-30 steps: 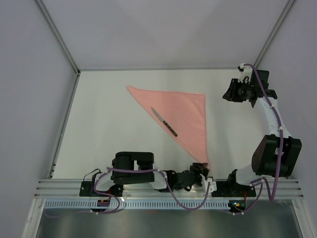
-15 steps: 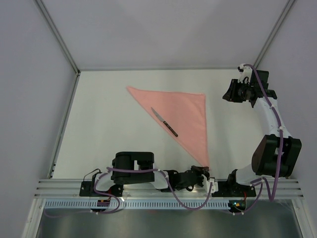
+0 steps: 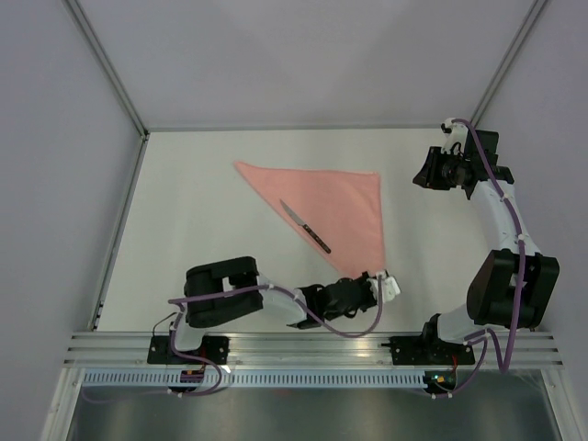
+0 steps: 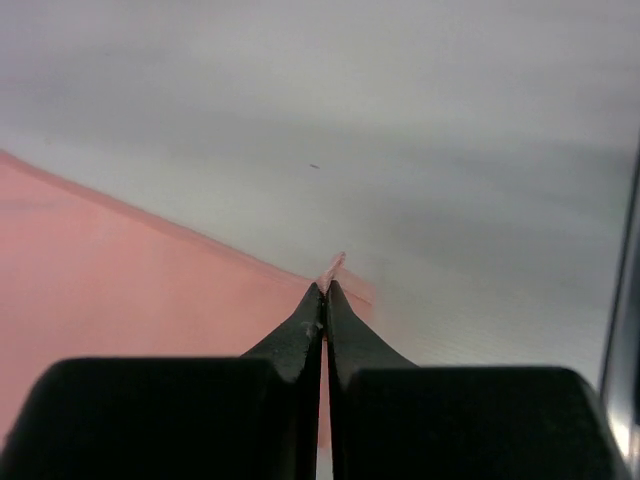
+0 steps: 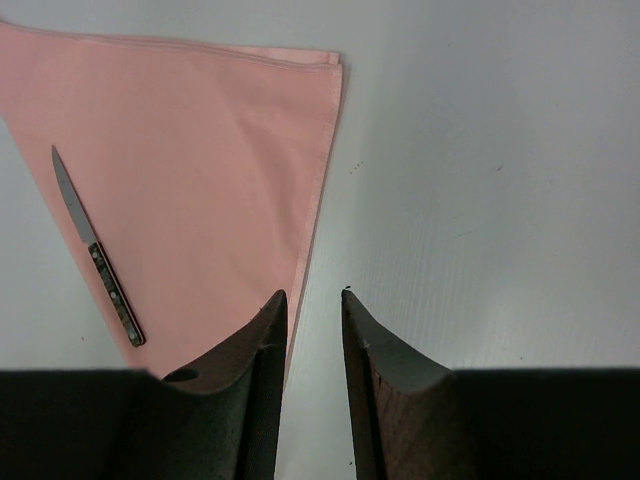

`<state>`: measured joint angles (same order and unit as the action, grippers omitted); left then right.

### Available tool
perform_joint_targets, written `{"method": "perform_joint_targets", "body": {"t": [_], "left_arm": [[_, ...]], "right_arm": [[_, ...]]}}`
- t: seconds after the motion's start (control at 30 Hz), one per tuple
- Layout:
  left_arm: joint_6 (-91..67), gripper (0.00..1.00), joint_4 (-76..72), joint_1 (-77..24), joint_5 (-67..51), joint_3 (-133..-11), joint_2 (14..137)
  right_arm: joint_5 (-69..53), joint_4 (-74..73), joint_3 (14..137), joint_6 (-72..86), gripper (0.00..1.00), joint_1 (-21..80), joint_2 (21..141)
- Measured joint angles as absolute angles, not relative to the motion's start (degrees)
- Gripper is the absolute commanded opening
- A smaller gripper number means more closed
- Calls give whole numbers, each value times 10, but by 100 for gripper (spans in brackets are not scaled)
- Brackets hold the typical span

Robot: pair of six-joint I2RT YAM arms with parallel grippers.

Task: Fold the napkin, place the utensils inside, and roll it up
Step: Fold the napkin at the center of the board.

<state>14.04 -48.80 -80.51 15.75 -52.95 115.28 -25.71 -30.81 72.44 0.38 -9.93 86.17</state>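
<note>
Left gripper (image 4: 325,290) is pressed together on the near corner of the napkin (image 3: 340,197); in the wrist view a sliver of pink pokes out between the tips, so it is pinching cloth. The napkin lies as a triangle on the table (image 3: 184,230), its flat edge along the far side and its long point running down to 5 o'clock, right into that pinch.

On it rests the knife (image 3: 305,226), just inside the slanted left edge. Its long axis runs from about half past ten to half past four, blade tip at the far end. It is the only utensil I can see.

From the pinched corner, the knife sits at roughly 10 o'clock, near but apart. That looks like the line to carry the corner along, across the knife.

Right gripper (image 5: 312,295) hangs well off at 3 o'clock of the napkin's far right corner, fingers slightly spread, holding nothing. The left arm is plainly the nearer one.
</note>
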Motion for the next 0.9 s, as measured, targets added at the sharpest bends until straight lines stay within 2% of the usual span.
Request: {"method": "perform_joint_targets", "body": {"t": [0.23,0.4,0.73,0.9], "left_arm": [[-93,2,-471,-624,105,-504,1050],[-211,2,-434,-517,94,-484,1019],[-315,2,-370,-356,49,-463,1011],[-332,2,-361,-314,22,-463,1016]], "right_arm": [[-259,-308,724,4,34,-99,862],[-261,-308,724,4,34,-99,862],[-263,-308,720,4,34,-99,862],[-263,-308,720,4,34,-99,862]]}}
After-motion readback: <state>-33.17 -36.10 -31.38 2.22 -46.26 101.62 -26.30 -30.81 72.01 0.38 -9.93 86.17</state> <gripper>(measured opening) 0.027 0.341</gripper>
